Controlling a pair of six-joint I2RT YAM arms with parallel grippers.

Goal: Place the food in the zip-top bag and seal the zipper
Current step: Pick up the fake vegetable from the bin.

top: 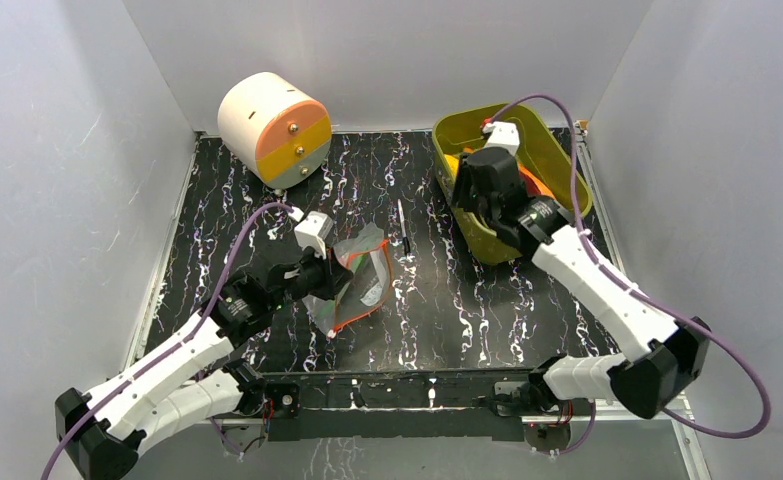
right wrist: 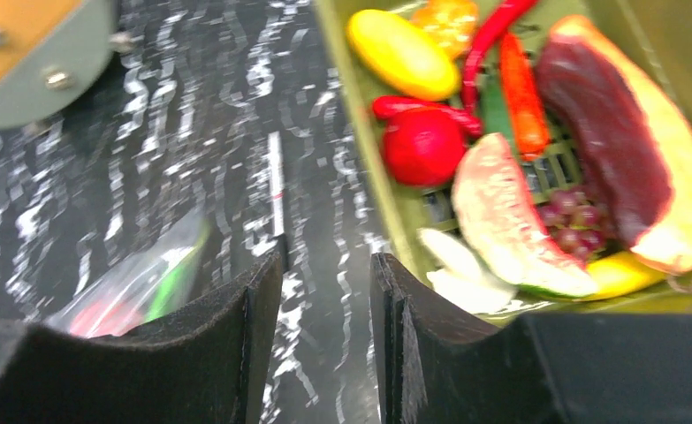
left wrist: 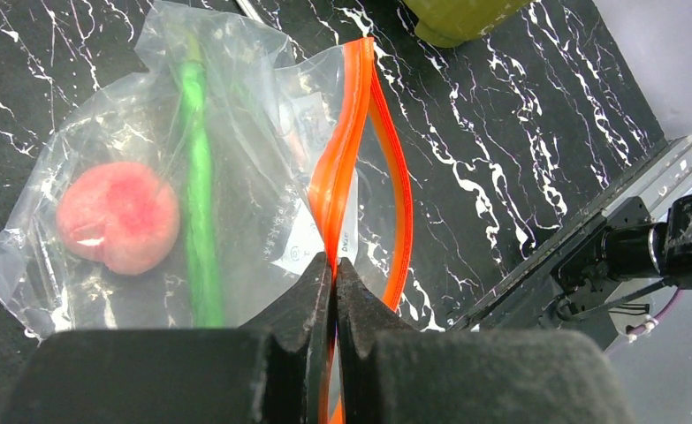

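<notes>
The zip-top bag (top: pixel 359 275) lies crinkled on the black marbled table, mouth open. Inside it are a pink-orange peach (left wrist: pixel 117 216) and a long green pepper (left wrist: pixel 199 203). My left gripper (left wrist: pixel 335 265) is shut on the orange-red zipper (left wrist: pixel 351 132), pinching one lip of the mouth. The other lip bows away to the right. My right gripper (right wrist: pixel 326 265) hangs open and empty over the left rim of the olive-green tub (right wrist: pixel 373 168). More food lies in the tub: a yellow piece (right wrist: pixel 402 55), a red chili (right wrist: pixel 492 35) and a round red fruit (right wrist: pixel 423 146).
A thin white and black stick (top: pixel 403 225) lies between bag and tub. A cream and orange cylinder (top: pixel 272 125) lies at the back left. White walls close in on three sides. A metal rail (left wrist: pixel 572 256) runs along the near edge.
</notes>
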